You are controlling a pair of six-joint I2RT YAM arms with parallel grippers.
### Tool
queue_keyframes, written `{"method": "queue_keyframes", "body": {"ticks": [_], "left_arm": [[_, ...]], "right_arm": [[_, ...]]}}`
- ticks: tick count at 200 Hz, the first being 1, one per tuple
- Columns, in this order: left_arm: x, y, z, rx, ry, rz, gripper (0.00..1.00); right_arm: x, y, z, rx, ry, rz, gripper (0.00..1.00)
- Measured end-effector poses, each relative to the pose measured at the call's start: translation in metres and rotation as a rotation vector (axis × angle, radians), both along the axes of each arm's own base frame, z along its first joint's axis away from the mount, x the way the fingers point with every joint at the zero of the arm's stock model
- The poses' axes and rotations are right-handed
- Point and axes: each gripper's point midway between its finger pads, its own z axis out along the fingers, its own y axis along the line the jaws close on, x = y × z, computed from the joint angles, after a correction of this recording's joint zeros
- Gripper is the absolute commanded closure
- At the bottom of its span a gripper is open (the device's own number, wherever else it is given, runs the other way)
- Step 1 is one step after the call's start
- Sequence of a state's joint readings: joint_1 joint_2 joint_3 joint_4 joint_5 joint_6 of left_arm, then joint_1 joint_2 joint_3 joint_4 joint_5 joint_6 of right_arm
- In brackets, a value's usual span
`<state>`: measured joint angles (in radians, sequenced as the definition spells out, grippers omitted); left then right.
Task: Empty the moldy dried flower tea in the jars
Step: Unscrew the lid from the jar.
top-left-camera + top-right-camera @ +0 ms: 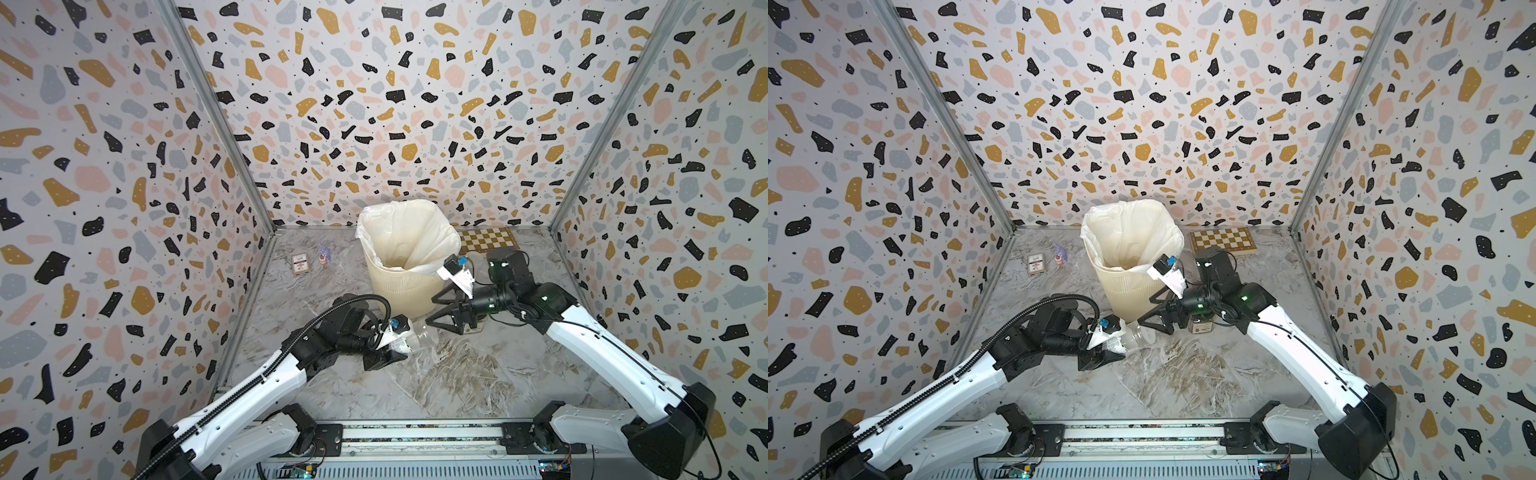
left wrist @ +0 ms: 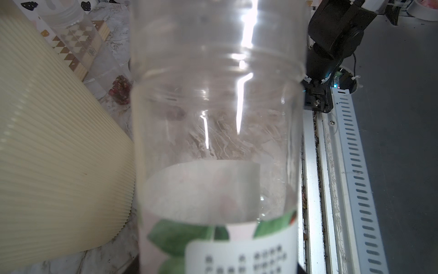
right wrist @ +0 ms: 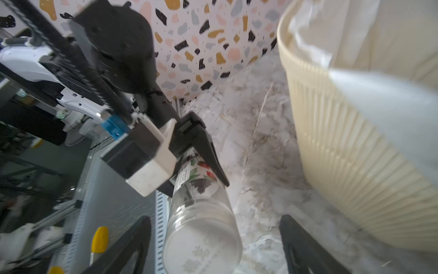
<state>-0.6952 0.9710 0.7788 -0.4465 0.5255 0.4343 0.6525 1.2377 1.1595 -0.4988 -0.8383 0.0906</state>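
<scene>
Jar [image 3: 201, 225], clamped sideways by left gripper [image 3: 189, 172] beside bin [image 1: 399, 286], aims its end at right gripper [image 1: 432, 311], spread wide, probably to work the lid.

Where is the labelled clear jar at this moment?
In both top views the labelled jar lies sideways in the left gripper, just in front of the cream bin, its clear end pointing toward the open right gripper.

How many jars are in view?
2. A labelled jar lies sideways in the left gripper; a clear second jar shows before the chessboard in the left wrist view. More may be hidden.
</scene>
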Motion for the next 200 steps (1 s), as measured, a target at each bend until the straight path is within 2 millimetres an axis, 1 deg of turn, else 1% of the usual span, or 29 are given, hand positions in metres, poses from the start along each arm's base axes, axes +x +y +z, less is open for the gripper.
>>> {"method": "queue_keyframes", "body": {"ticks": [16,41,50,66,75,93,116,129,143,200], "left_arm": [[0.001,0.001,-0.001,0.005,-0.004,0.006,0.46],[0.000,0.001,0.000,0.004,-0.014,-0.002,0.46],[0.001,0.001,0.001,0.003,-0.018,-0.003,0.46],[0.001,0.001,0.001,0.004,-0.021,-0.005,0.46],[0.000,0.001,0.001,0.004,-0.021,-0.007,0.46],[0.000,0.001,0.001,0.005,-0.022,-0.009,0.46],[-0.001,0.001,0.001,0.004,-0.021,-0.012,0.46],[-0.001,0.001,0.001,0.004,-0.020,-0.012,0.46],[-0.002,0.001,0.000,0.006,-0.014,-0.017,0.46],[-0.013,-0.003,0.003,-0.024,0.005,-0.080,0.46]], "right_arm": [[-0.017,0.003,-0.015,-0.035,0.098,0.017,0.11],[-0.027,0.007,-0.019,-0.056,0.145,0.024,0.14],[-0.027,0.007,-0.019,-0.059,0.154,0.018,0.17],[-0.027,0.006,-0.022,-0.067,0.163,0.008,0.27],[-0.026,0.006,-0.025,-0.073,0.166,0.002,0.31],[-0.026,0.006,-0.027,-0.079,0.169,0.002,0.37],[-0.026,0.005,-0.027,-0.079,0.151,0.010,0.42],[-0.026,0.005,-0.028,-0.074,0.117,0.017,0.45],[-0.027,0.005,-0.029,-0.059,0.043,0.034,0.47],[-0.043,0.000,-0.022,0.059,-0.410,0.180,0.46]]}}
